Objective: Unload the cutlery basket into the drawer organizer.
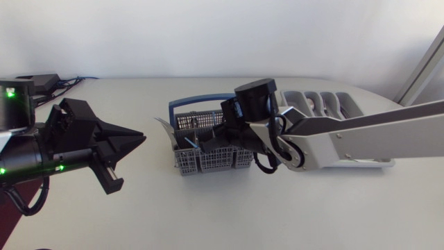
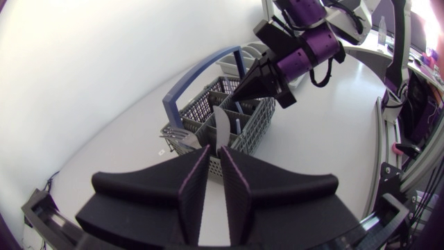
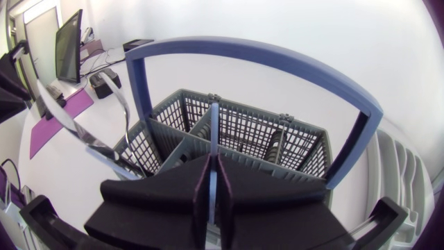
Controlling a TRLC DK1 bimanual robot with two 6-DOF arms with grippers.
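A grey cutlery basket [image 1: 208, 161] with a blue carrying handle [image 1: 201, 102] stands mid-table. My right gripper [image 1: 199, 144] reaches down into it from the right. In the right wrist view its fingers [image 3: 180, 191] are shut on a thin light-blue cutlery handle [image 3: 214, 135] that stands upright in a compartment. A silver knife blade [image 3: 69, 118] sticks out of the basket's side, and a dark piece [image 3: 277, 142] stands in a far compartment. The white drawer organizer [image 1: 347, 104] lies behind my right arm. My left gripper [image 1: 139, 139] hovers left of the basket, shut and holding nothing.
In the left wrist view the basket [image 2: 257, 128] is ahead of my left gripper [image 2: 215, 184], with my right gripper [image 2: 244, 87] over it. Bare tabletop lies in front of the basket and between it and my left arm.
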